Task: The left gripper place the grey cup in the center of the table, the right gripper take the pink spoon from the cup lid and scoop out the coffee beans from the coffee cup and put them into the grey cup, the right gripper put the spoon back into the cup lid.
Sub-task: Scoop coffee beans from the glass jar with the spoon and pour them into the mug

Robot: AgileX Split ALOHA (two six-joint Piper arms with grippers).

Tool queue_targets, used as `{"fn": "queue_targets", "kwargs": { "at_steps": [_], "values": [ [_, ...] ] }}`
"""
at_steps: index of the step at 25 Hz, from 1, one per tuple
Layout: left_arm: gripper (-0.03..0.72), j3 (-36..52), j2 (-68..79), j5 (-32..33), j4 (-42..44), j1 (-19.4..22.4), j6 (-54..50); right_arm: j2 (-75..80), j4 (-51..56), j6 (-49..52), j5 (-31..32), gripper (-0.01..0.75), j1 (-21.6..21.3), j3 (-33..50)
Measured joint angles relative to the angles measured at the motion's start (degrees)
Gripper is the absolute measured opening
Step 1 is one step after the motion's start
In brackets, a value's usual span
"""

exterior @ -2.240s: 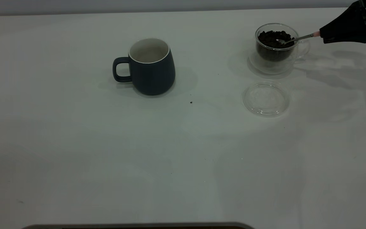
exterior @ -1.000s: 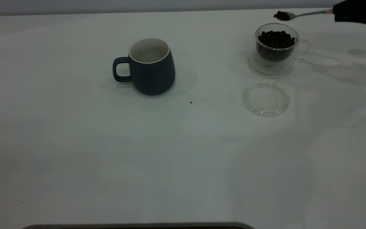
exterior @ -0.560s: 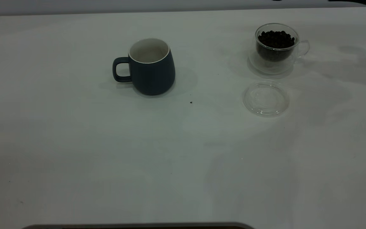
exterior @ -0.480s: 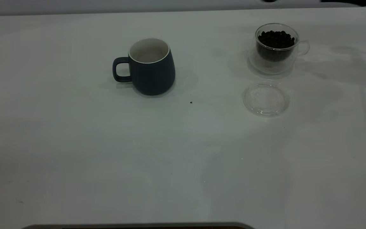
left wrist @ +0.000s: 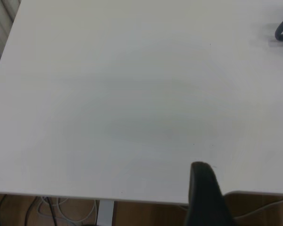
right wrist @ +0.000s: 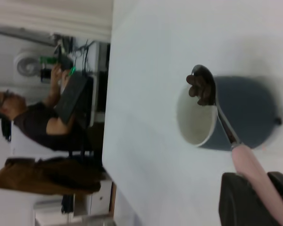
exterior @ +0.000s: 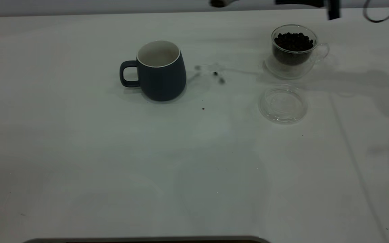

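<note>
In the exterior view, the lower half of the frame held only bare white table. Above it, right of centre, the cup lid lay flat with nothing on it, and just beyond it the coffee cup stood upright in the upper right, nearly full of coffee beans. The grey cup stood upright left of centre in the upper half, handle pointing to the frame's left and well apart from both glass pieces. Between the two cups, two or three dark specks, probably fallen beans, lay blurred on the tabletop.

At the top edge, the pink spoon showed only as a dark blur, up and to the right of the grey cup's mouth. In the right wrist view, the right gripper was clamped on the pink handle. The spoon's long axis ran from the lower right to its loaded bowl at the centre, which overlapped the cup's rim. The move ahead probably turned on bringing that bowl squarely over the white opening before tipping. There was open room on every side.

The left gripper sat at the table's edge, far from the work. Its jaws were open. A person sat beyond the table, in the upper left of the right wrist view.
</note>
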Motion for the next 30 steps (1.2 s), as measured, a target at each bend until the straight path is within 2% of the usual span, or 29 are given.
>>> {"fn": "queue_targets", "kwargs": {
  "at_steps": [12,17,24,30],
  "values": [
    [0.501,0.0,0.0,0.0,0.0,0.0,0.0,4.0,4.9,-1.3,-0.3,0.097,10.2,0.0],
    [0.501,0.0,0.0,0.0,0.0,0.0,-0.1,4.4,5.3,-4.7,-5.4,0.097,12.4,-0.1],
    [0.501,0.0,0.0,0.0,0.0,0.0,-0.1,4.4,5.5,-16.9,-12.1,0.097,14.1,-0.1],
    [0.501,0.0,0.0,0.0,0.0,0.0,-0.1,2.7,4.7,-30.7,-15.1,0.097,15.0,-0.1]
  ]
}}
